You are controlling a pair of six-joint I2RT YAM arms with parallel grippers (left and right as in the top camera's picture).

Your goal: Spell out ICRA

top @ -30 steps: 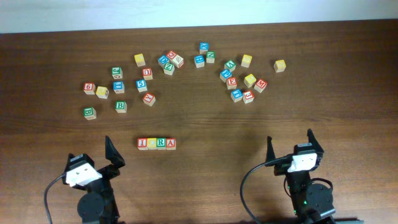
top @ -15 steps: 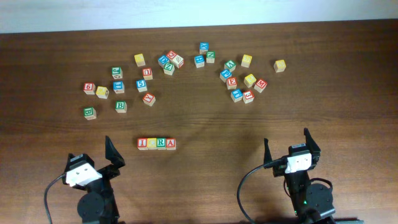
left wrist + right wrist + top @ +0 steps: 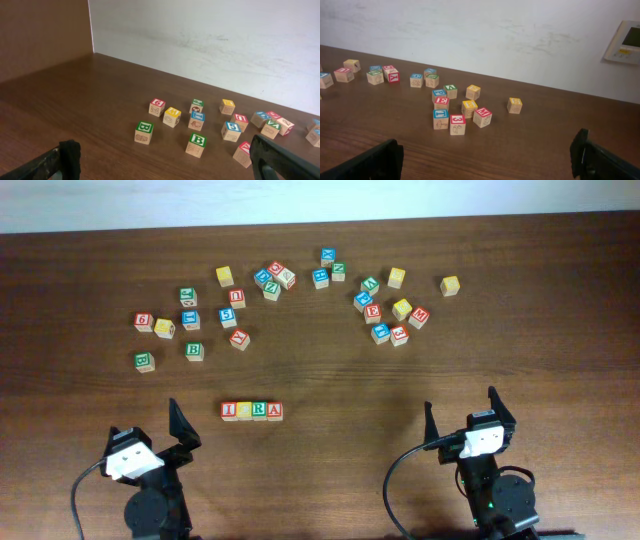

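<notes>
Four letter blocks stand side by side in a row (image 3: 252, 411) near the front middle of the table in the overhead view; the two right ones read R and A, the leftmost reads I, the second from the left is hard to read. My left gripper (image 3: 178, 425) is open and empty, front left of the row. My right gripper (image 3: 462, 415) is open and empty, front right of the row. The row does not show in either wrist view. The left wrist view shows my open fingers (image 3: 165, 162) above bare table; the right wrist view shows the same (image 3: 487, 160).
Loose letter blocks lie in two groups at the back: a left group (image 3: 190, 320) with green B blocks (image 3: 196, 145), and a right group (image 3: 390, 310) with a red 3 block (image 3: 457, 124). A lone yellow block (image 3: 450, 285) lies far right.
The right arm has shifted slightly left. The left arm and all blocks have not moved.
</notes>
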